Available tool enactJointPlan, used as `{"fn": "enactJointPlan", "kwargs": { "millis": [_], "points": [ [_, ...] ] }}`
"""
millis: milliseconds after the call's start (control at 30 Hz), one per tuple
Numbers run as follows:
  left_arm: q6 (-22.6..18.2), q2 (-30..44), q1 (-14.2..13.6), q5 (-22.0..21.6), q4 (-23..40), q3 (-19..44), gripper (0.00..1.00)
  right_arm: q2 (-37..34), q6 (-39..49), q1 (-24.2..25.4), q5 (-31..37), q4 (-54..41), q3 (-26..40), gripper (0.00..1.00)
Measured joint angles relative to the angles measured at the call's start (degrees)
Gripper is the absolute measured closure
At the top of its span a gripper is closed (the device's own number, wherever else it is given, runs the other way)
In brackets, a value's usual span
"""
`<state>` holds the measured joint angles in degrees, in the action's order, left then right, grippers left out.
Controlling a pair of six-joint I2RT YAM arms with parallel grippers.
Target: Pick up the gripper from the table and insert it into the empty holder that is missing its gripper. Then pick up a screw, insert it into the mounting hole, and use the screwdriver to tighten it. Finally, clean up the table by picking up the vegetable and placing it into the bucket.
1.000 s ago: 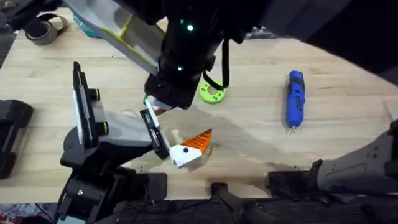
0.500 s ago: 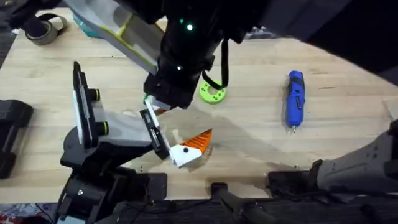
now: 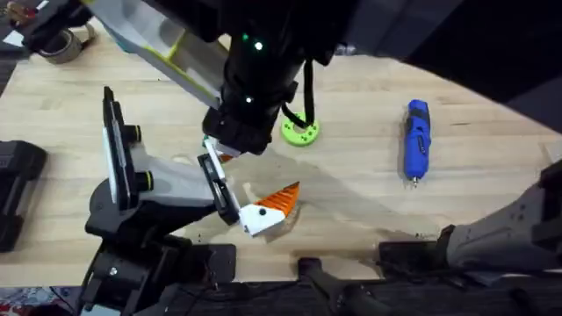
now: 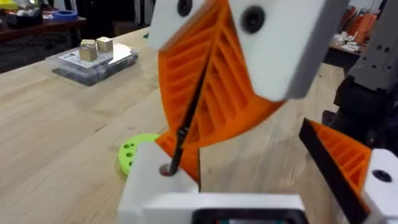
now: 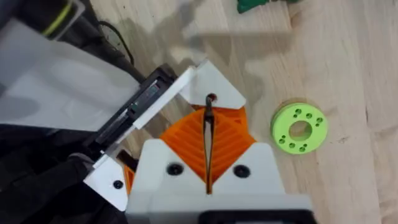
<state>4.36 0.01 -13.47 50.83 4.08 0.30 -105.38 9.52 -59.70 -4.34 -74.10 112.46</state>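
The holder's black rail (image 3: 219, 189) sits on a white-grey body at the end of the left arm. One white gripper finger with an orange pad (image 3: 268, 209) is on its near end. A second white finger (image 4: 186, 193) sits at the other end, under the right wrist (image 3: 255, 96). The left gripper (image 4: 280, 186) is open, its fingers wide apart. My right gripper (image 5: 208, 155) is shut on a thin black screw (image 4: 186, 124), whose tip rests in the second finger's mounting hole (image 4: 165, 169). The blue screwdriver (image 3: 417, 140) lies to the right. The bucket is out of view.
A green perforated disc (image 3: 300, 132) lies just beyond the holder. A tape roll (image 3: 61, 42) is at the far left and a flat black box (image 3: 18, 189) at the left edge. A dark green piece (image 5: 261, 5) is cut off by the frame edge.
The right arm's wrist has edged slightly toward the near left. The holder, the fingers and the screwdriver have not moved.
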Motion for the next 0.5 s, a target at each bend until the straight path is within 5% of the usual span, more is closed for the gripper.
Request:
{"fn": "enactJointPlan", "kwargs": {
  "millis": [500],
  "points": [
    [0.0,-0.02,0.0,0.0,0.0,0.0,0.014,0.0,0.0,0.61,0.02,-0.31,0.0,0.988]
  ]
}}
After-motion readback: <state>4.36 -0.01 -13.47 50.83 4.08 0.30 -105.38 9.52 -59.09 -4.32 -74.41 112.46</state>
